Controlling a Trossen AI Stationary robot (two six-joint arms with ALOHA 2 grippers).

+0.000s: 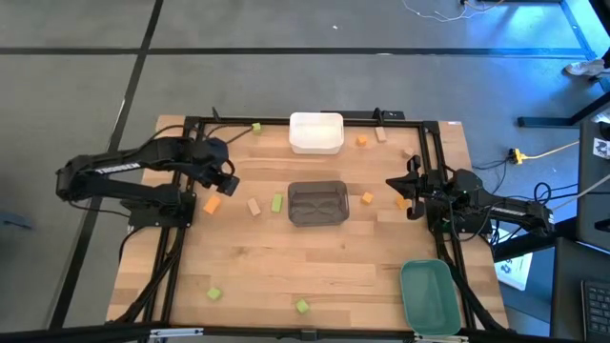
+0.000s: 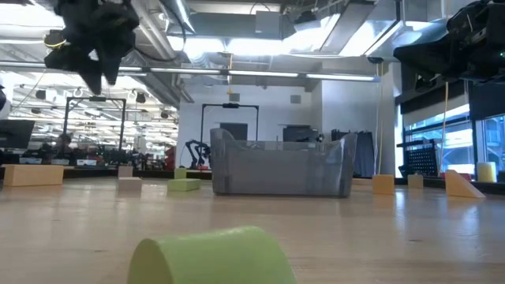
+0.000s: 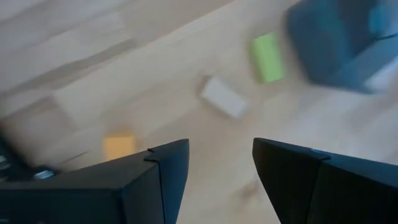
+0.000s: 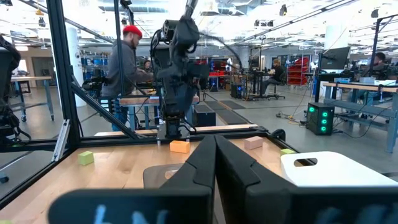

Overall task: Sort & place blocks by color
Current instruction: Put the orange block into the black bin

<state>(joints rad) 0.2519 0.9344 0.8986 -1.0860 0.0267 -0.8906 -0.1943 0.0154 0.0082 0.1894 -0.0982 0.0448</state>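
Note:
Small orange, light green and tan blocks lie scattered flat on the wooden table (image 1: 315,267). My left gripper (image 1: 227,181) hangs open above the table's left side, pointing steeply down, with nothing between its fingers (image 3: 168,168). Just beyond its tips lie an orange block (image 3: 119,146), a tan block (image 3: 224,98) and a green block (image 3: 267,57), in a row leading to the dark grey bin (image 1: 317,203). My right gripper (image 1: 405,186) waits shut at the right side, raised and about level; its fingers (image 4: 205,163) meet.
A white bin (image 1: 315,132) stands at the far middle and a green bin (image 1: 429,295) at the near right corner. More blocks lie near the white bin, right of the grey bin and along the near edge (image 1: 301,306). A black frame (image 1: 186,171) rims the table. People stand beyond.

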